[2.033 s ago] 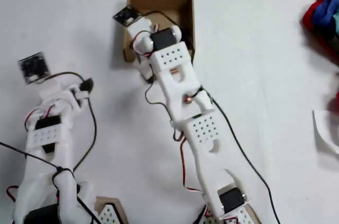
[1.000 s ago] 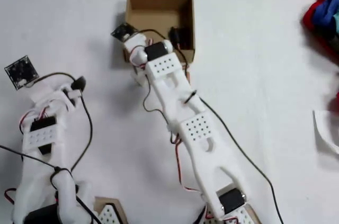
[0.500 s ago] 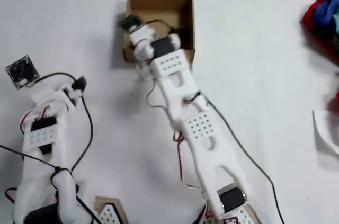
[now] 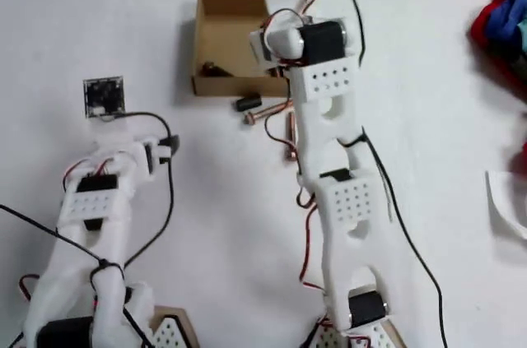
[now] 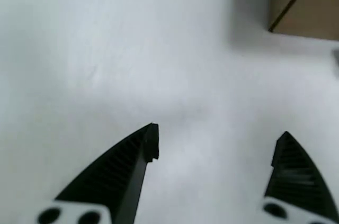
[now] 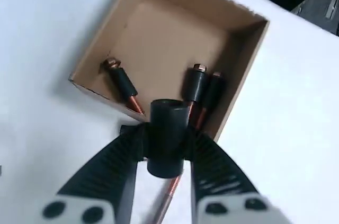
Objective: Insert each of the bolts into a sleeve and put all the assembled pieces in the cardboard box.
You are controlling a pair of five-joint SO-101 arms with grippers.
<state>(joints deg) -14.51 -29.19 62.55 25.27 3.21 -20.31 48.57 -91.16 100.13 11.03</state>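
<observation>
The cardboard box (image 6: pixel 159 33) holds three assembled pieces, each a copper bolt in a black sleeve: one (image 6: pixel 121 83) by one wall and two (image 6: pixel 204 89) side by side near a corner. My right gripper (image 6: pixel 167 147) is shut on a black sleeve (image 6: pixel 167 134), held over the box's near wall. From above, the right arm (image 4: pixel 317 60) covers the right side of the box (image 4: pixel 226 35). A loose black sleeve (image 4: pixel 247 104) and two copper bolts (image 4: pixel 262 116) (image 4: pixel 290 136) lie in front of the box. My left gripper (image 5: pixel 218 144) is open over bare table.
The left arm (image 4: pixel 95 196) stands at the front left, its cable looping beside it. Coloured cloth (image 4: pixel 502 19) lies at the table's far right edge, and a white object (image 4: pixel 506 204) lies lower on the right. A corner of the box (image 5: pixel 307 12) lies beyond the left gripper.
The right arm has swung to the right and farther over the box, uncovering the loose sleeve and bolts in front of it. The left arm has shifted right.
</observation>
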